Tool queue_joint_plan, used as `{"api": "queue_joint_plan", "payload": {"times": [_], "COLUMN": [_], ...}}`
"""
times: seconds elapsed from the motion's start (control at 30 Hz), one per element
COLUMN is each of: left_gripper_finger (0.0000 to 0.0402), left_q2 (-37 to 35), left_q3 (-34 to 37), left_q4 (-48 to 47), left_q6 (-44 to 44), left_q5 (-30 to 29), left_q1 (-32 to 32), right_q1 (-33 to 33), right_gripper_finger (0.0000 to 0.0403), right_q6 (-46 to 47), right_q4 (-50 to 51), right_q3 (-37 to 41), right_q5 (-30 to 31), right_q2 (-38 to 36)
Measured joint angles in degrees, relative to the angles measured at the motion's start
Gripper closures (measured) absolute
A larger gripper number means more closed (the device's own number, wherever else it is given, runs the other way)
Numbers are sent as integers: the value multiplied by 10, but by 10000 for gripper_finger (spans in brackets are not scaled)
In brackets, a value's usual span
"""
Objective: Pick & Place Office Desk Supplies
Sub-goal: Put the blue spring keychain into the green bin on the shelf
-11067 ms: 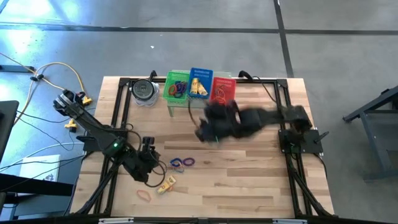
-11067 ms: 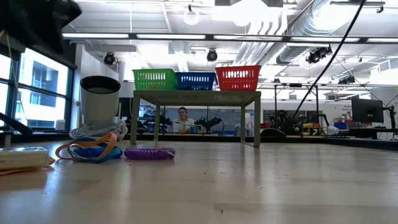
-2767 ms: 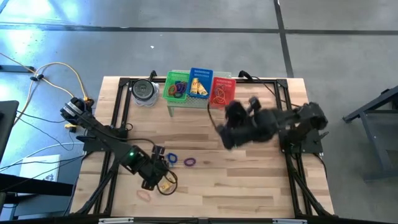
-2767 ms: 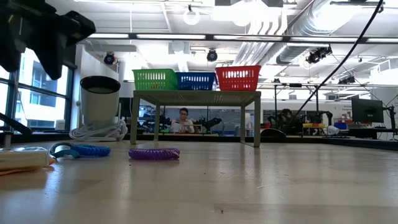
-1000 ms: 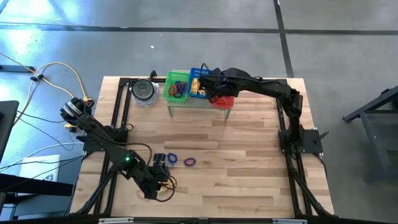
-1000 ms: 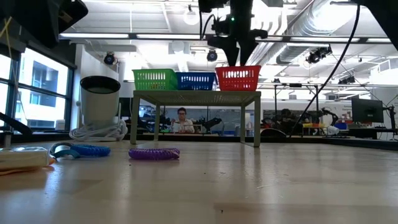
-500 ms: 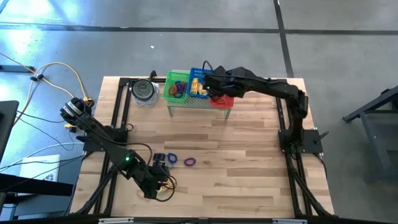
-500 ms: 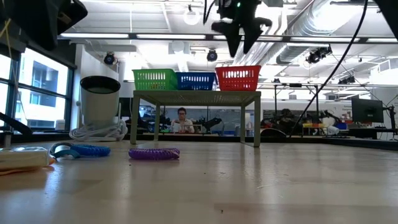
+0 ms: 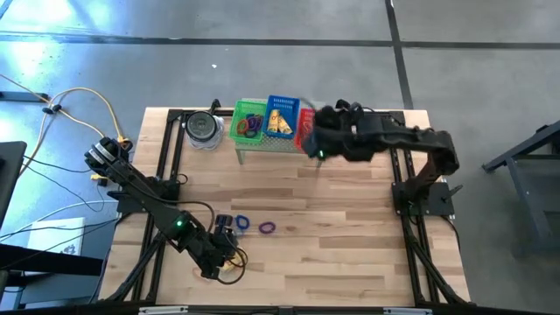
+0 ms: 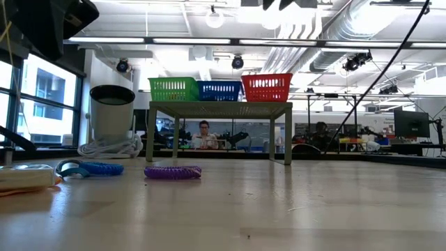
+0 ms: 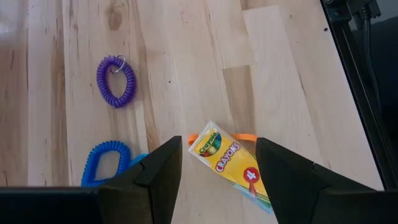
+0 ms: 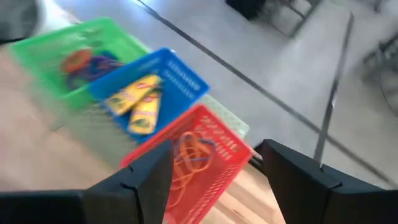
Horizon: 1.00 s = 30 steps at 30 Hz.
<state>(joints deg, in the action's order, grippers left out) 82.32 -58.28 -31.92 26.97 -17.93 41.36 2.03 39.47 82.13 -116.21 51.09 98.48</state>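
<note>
Low view | wooden tabletop [image 10: 279, 209] | seated person [image 10: 203, 134] behind, probably indoors

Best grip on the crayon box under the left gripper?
Probably across the short width of the crayon box, near its middle, coming straight down. It lies flat and skewed on the table, so the open left gripper needs a wrist turn to square up. An orange band pokes out from beneath; avoid that end.

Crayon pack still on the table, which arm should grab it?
Left. Its claw is open right above the crayon pack, fingers either side of it. The right claw is away at the back, over the red basket, open and empty.
</note>
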Motion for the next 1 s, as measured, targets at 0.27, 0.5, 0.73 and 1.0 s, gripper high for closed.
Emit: {"api": "queue_joint_plan", "payload": {"times": [0.27,0.5,0.73,1.0], "left_gripper_finger": [204,204,204,204], "left_q2": [0,0,-1,-6], "left_q3": [0,0,0,0], "left_q4": [-2,-25,-70,-82], "left_q6": [-17,-17,-38,-47], "left_q5": [0,-1,22,9], "left_q1": [0,0,26,32], "right_q1": [116,211,306,375], "right_gripper_finger": [170,170,170,170], "right_q6": [22,97,212,418], "right_q4": [2,37,60,37], "right_q3": [0,0,38,247], "right_q5": [49,49,104,131], "right_q2": [-1,-1,3,5]}}
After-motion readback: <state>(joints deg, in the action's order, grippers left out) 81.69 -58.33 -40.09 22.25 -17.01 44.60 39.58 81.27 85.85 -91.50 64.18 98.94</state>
